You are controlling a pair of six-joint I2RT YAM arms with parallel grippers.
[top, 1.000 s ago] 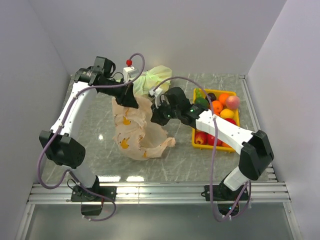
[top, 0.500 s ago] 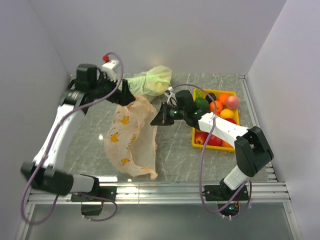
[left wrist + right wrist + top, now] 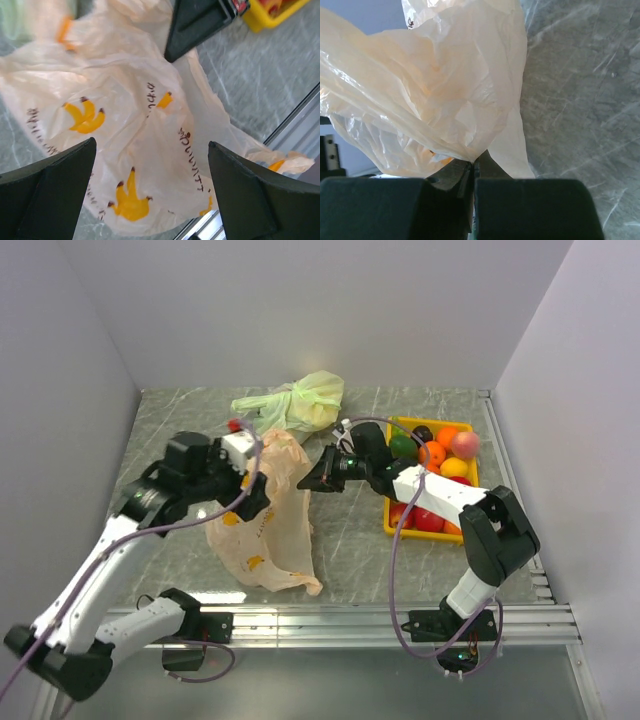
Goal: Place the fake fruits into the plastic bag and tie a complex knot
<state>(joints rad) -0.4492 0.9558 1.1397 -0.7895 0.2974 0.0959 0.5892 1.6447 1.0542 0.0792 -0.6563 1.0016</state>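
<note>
Table [image 3: 350,530] first: marble top, all the work sits mid-to-far. The plastic bag [image 3: 270,530] is the biggest item on it, lying collapsed left of centre and running from the near edge up toward the far side. We see banana prints and crinkled film in the left wrist view [image 3: 140,125], no open mouth, and no fruit shape inside as far as we can tell. The yellow tray [image 3: 476,472] is on the right, well apart from the bag. A pale green knotted bag [image 3: 300,402] sits at the far edge, just beyond the bag's top. The fake fruits [image 3: 445,455] are all in the tray: oranges, lemon, peach, a green and a dark piece far, red ones near. The right gripper [image 3: 318,475] is between bag and tray, jaws pinched together on a fold of the bag's right edge; the right wrist view [image 3: 472,167] shows film bunched right at the tips. The left gripper [image 3: 252,490] hovers over the bag's upper part, fingers [image 3: 55,180] spread wide, nothing between them. We judge we're at the bag-opening step, with loading not started and the knot far off. The next move calls for the left to drop and catch the opposite layer or a handle strip, then pull away from the right to form a mouth. Thin film, so there's a risk of grabbing both layers.
</note>
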